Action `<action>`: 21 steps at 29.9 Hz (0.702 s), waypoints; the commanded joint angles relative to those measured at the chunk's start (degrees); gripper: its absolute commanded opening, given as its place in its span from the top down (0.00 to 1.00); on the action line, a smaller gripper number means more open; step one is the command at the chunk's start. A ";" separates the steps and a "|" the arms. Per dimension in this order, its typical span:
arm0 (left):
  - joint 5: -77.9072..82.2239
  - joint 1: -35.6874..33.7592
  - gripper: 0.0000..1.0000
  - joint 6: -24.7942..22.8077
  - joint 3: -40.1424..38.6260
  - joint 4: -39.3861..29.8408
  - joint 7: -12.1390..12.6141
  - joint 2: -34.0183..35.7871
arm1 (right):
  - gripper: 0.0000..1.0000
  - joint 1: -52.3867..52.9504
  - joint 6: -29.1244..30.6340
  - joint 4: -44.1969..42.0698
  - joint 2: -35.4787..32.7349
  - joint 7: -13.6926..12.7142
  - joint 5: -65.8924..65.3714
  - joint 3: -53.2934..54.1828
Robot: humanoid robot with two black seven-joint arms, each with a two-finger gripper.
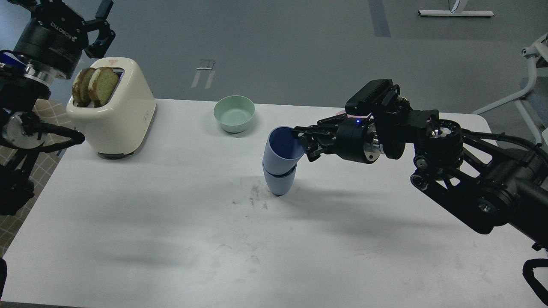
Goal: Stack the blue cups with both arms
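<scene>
Two blue cups (280,164) nested mid-tabletop (171,222): lower one upright on its base, upper one seated in it and tilted, mouth leaning toward the right jaws. Upper cup interior visible, empty.

Right gripper (299,143) reaches in from the right, jaws at the upper cup's rim on its right side, one finger apparently inside the rim and one outside, pinching the cup wall. Fingers dark and overlapping there, so contact reads as a grip but exact finger spacing hard to make out.

Left gripper (100,30) raised at top left, well apart from the cups, jaws spread, holding nothing.

Just below the left jaws: cream toaster (117,119) on the tabletop's left rear corner, two slices of browned bread (94,85) standing up out of its slots.

Pale green bowl (234,113) at the rear of the tabletop, behind and to the left of the right jaws, near the cup stack but not touching it. Upright, empty.

Sliver of something pink (342,113) just behind the right gripper's body, mostly hidden; cannot tell what it is.
</scene>
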 commanded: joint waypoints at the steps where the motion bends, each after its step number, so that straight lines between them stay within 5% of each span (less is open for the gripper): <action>1: 0.01 0.00 0.02 0.00 -0.11 0.00 0.00 0.09 | 1.00 -0.04 0.00 -0.18 0.14 -0.25 0.00 -0.17; 6: 0.01 0.00 0.02 0.00 -0.02 0.00 0.00 0.00 | 0.91 -0.30 0.00 -0.36 0.22 -0.51 -0.08 -0.08; 9: 0.01 0.09 0.02 0.00 0.07 0.00 0.00 0.00 | 0.59 -0.56 0.00 -0.36 0.31 -0.51 0.00 0.01; 11: 0.01 0.09 0.02 0.00 0.07 0.00 0.00 0.00 | 0.45 -0.65 0.00 -0.44 0.31 -0.51 0.00 0.18; 18: 0.01 0.09 0.02 0.00 0.07 0.00 0.09 -0.09 | 0.08 -1.53 0.00 -0.36 0.40 -0.51 0.18 1.67; 21: 0.01 0.09 0.02 0.00 0.07 0.00 0.00 -0.09 | 0.05 -1.53 0.00 -0.36 0.40 -0.51 0.79 3.51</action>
